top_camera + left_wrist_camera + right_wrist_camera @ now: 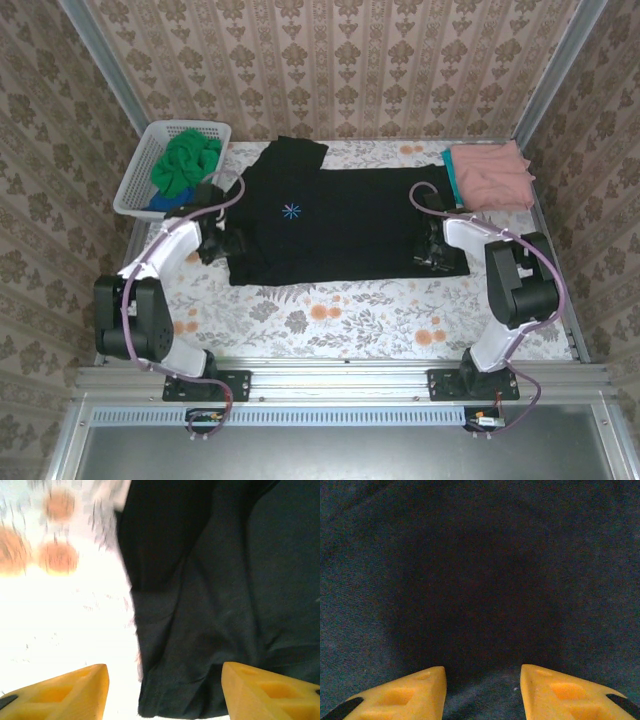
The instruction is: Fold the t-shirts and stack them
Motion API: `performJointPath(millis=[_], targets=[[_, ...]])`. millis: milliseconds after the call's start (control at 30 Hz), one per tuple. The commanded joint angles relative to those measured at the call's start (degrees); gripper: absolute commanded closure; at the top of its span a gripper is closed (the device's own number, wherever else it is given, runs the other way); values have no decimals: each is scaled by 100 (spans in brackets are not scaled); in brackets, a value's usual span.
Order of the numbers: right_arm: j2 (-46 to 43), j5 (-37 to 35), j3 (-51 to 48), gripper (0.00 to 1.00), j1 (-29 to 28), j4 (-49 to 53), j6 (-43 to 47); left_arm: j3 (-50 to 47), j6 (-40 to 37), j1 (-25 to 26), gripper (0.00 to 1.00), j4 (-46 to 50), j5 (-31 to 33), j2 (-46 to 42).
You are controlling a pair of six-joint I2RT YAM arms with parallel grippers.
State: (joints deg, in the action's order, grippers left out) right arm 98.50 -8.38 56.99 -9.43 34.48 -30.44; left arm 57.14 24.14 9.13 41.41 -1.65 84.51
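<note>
Black tee: spread flat on tabletop.
Left gripper: jaws parted, at tee's 9 o'clock edge.
Right gripper: jaws parted, at 3 o'clock edge.

Right claw, jaws apart, over black t-shirt
</note>
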Motion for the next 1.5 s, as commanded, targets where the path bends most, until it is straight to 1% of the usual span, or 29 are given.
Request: performJointPath(millis=[0,67,133,233,300,400,433,500,533,600,633,700,733,767,800,833,867,967,1000,1100,1200,1400,1467], targets=[[-7,-58,-337,55,325,104,-117,-696,511,-52,38,-624,-341,-216],[-130,84,-487,55,452,-16,-104,-993,548,-45,38,-778,-429,-398],[-181,155,-530,55,510,-38,-71,-1273,547,-27,38,-1083,-648,-541],[-173,232,-536,55,546,-55,-39,-1698,543,-18,38,-1623,-1178,-624],[-173,240,-538,55,556,-81,-33,-1896,585,36,41,-1935,-1389,-651],[-156,267,-535,55,556,-108,-33,-2139,713,151,48,-2337,-1677,-726],[-158,283,-532,55,556,-108,-30,-2214,745,210,52,-2432,-1721,-778],[-172,268,-549,55,556,-117,-15,-2271,751,281,67,-2398,-1714,-877],[-173,254,-556,55,561,-112,-18,-2227,721,281,77,-2232,-1666,-943],[-173,232,-570,55,580,-110,1,-2008,617,292,90,-1736,-1440,-1093],[-181,232,-574,55,591,-108,6,-1805,548,318,94,-1422,-1260,-1177],[-187,232,-584,55,609,-109,25,-1396,463,451,96,-952,-928,-1281],[-197,224,-601,56,618,-117,33,-1156,424,571,96,-794,-784,-1284],[-202,223,-609,55,622,-126,36,-988,389,671,93,-714,-692,-1252],[-208,224,-633,55,640,-150,37,-801,355,760,86,-645,-645,-1166],[-223,232,-666,55,652,-184,38,-604,314,813,69,-539,-652,-1029],[-232,230,-676,55,661,-217,29,-458,290,828,56,-412,-640,-911],[-155,228,-579,55,706,-199,26,-399,186,778,44,-96,-298,-837],[-138,230,-552,55,704,-191,33,-534,179,667,43,-80,-218,-914],[-119,296,-516,55,706,-213,60,-1099,252,135,38,-326,-411,-1156],[-134,368,-535,55,705,-258,89,-1534,357,-175,38,-689,-593,-1130],[-163,386,-614,55,706,-293,108,-1716,473,-254,43,-1522,-914,-631],[-188,367,-645,55,706,-293,109,-1682,470,-263,53,-1748,-986,-381]])
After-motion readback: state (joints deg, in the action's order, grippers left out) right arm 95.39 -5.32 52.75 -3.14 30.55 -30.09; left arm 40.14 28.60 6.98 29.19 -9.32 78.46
